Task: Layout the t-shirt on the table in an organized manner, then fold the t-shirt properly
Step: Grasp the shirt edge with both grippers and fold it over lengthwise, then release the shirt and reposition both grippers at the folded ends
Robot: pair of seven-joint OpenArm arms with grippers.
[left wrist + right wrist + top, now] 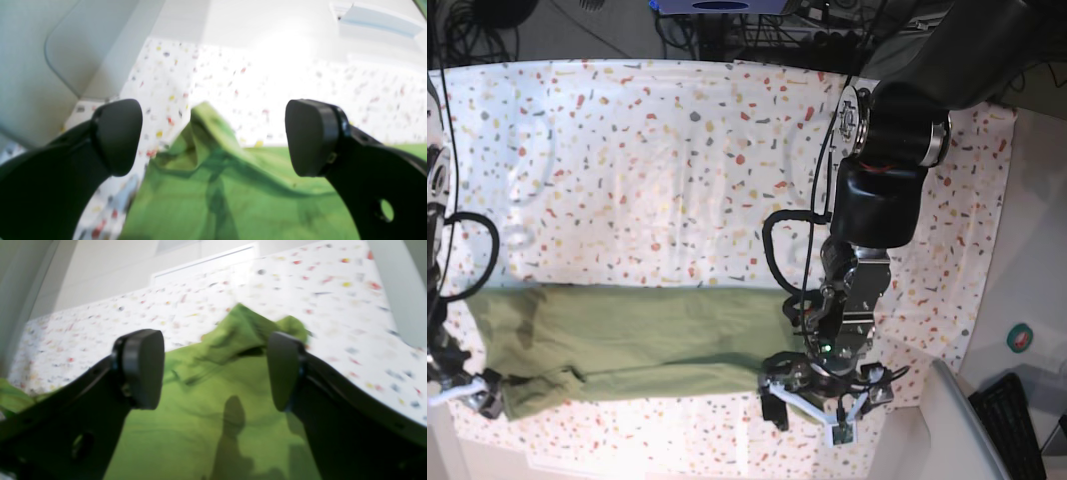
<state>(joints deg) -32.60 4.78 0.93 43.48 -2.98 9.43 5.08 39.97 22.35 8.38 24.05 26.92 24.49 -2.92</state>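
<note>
Both claws, left (213, 136) & right (215, 368), gape empty; shirt (637, 345) bunched just below, corners may stay crumpled on table (627, 170) w/o re-grip

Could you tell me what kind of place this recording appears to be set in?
Probably a robotics lab bench: a table under a speckled cloth, a green t-shirt laid on it, and cables and equipment at its far edge.

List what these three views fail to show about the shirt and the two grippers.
- Base view: the right gripper sits at the picture's left edge, arm mostly cut off; too small to read its jaws.
- Base view: the left gripper and its wrist cover the t-shirt end beneath.
- Wrist views: both blurred; the shirt's raised folds cannot be identified as sleeve, collar or hem.
- Left wrist view: glare washes out the table.
</note>
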